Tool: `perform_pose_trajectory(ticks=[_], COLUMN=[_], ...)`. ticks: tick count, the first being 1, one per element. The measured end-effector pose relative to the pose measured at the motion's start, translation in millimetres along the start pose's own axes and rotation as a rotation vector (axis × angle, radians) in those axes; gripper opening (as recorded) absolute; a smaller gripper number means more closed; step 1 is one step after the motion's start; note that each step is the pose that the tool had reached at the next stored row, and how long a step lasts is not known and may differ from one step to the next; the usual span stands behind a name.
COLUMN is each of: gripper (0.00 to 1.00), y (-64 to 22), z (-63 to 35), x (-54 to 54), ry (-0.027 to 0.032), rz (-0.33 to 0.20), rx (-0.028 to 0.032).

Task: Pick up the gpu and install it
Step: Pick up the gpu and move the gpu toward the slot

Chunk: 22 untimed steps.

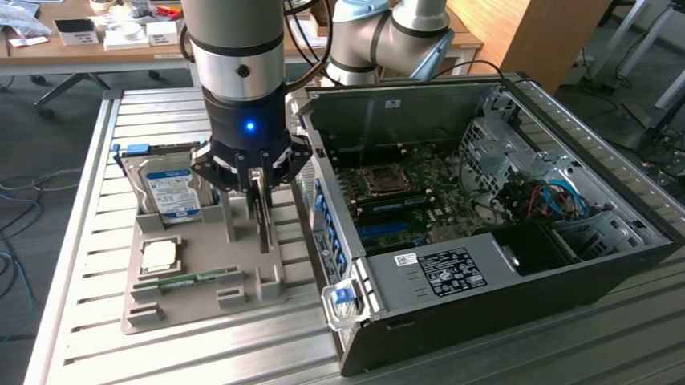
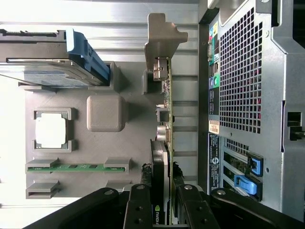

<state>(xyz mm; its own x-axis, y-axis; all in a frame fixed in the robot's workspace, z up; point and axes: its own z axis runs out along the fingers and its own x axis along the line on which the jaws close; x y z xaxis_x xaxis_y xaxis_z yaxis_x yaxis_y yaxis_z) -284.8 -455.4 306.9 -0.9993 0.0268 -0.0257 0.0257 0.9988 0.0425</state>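
- Right up close, my hand is pinching the gpu: matte black fingers press on either flat face of the card.
- The gpu stands on edge, a thin dark board with small components bumping along it, and a black cooler block sits between my fingers.
- At its far end is the pale metal bracket, flat and stepped, with a bent tab.
- The card's lower edge hangs above the grey tray, a matte plastic fixture with fine print lines and blocky raised posts.
- In the tray: a narrow green memory stick standing on its long edge between two clips.
- Just beyond it is a square processor chip with a bright smooth lid, framed in its own pocket.
- Further along, a silver hard drive with a blue label leans upright in a blue plastic caddy.
- Beside the tray, on the exterior view's right, the computer case lies open, black sheet steel, with the motherboard exposed inside.
- Its rear panel is perforated mesh, with glossy blue latches.
- All of this rests on the desk, ribbed aluminium slats with a dull sheen.
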Motion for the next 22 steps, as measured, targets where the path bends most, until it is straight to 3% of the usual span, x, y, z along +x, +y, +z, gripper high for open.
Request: perform_pose_trajectory(ticks=[9,22], gripper=[0.27,0.27], y=[0.2,1.4], z=[-4.7,-33.1], x=[-0.1,-0.8], ry=[0.0,0.0], rz=[0.0,0.0], rx=[0.0001,0.0])
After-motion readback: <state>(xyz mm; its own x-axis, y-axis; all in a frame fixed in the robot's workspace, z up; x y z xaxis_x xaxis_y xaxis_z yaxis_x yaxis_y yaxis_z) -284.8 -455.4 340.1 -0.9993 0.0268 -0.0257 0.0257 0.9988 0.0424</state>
